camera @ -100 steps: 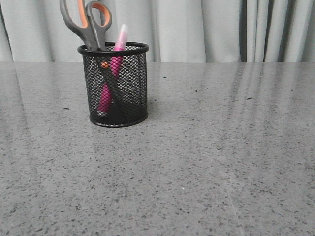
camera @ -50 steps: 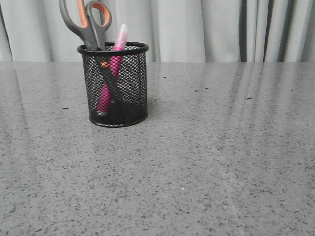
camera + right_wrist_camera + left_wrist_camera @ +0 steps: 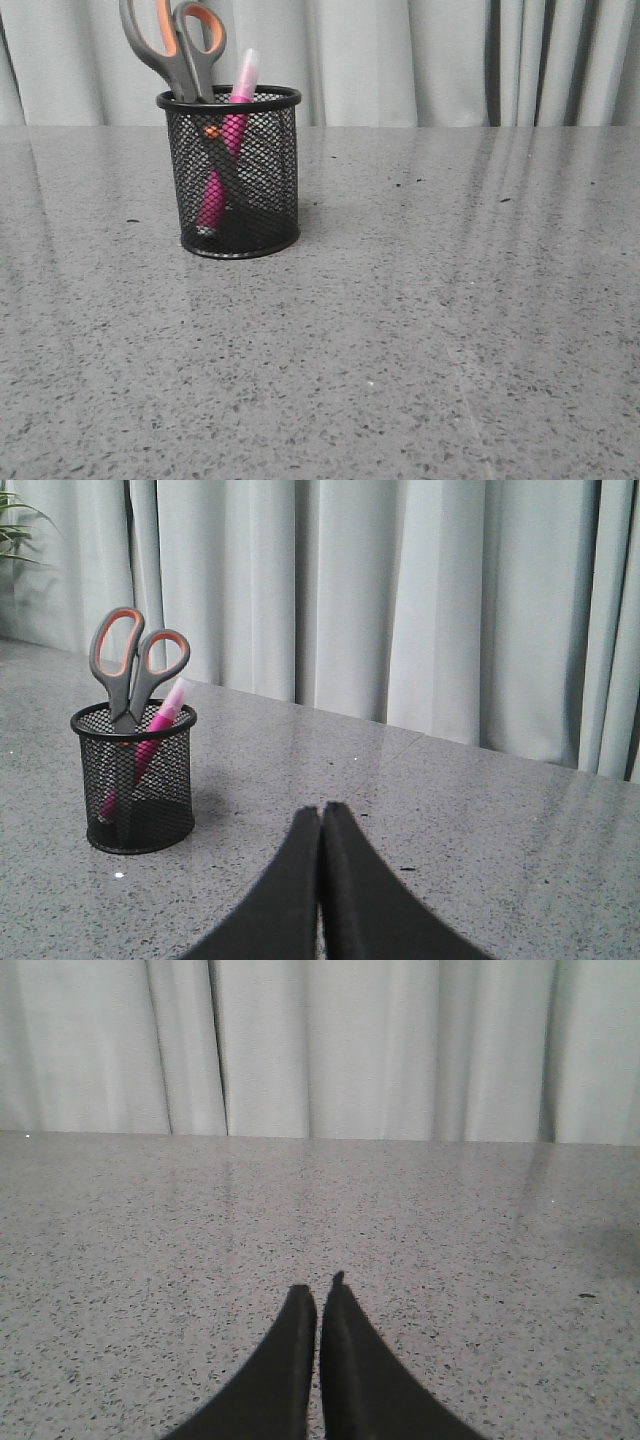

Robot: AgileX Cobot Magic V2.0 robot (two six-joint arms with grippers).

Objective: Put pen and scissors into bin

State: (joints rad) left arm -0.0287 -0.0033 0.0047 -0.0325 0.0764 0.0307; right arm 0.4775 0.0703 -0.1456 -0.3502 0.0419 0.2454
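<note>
The black mesh bin [image 3: 234, 175] stands upright on the grey table, left of centre. The scissors [image 3: 175, 45] stand in it, blades down, grey handles with orange lining above the rim. The pink pen [image 3: 236, 120] leans inside beside them, its pale cap above the rim. The right wrist view shows the bin [image 3: 135, 780] with the scissors [image 3: 130, 665] and pen [image 3: 165, 715] in it, well away from my right gripper [image 3: 320, 810], which is shut and empty. My left gripper [image 3: 318, 1290] is shut and empty over bare table. Neither gripper shows in the front view.
The speckled grey table [image 3: 420, 300] runs back to a pale curtain [image 3: 400, 60]. A green plant [image 3: 12, 525] shows at the edge of the right wrist view.
</note>
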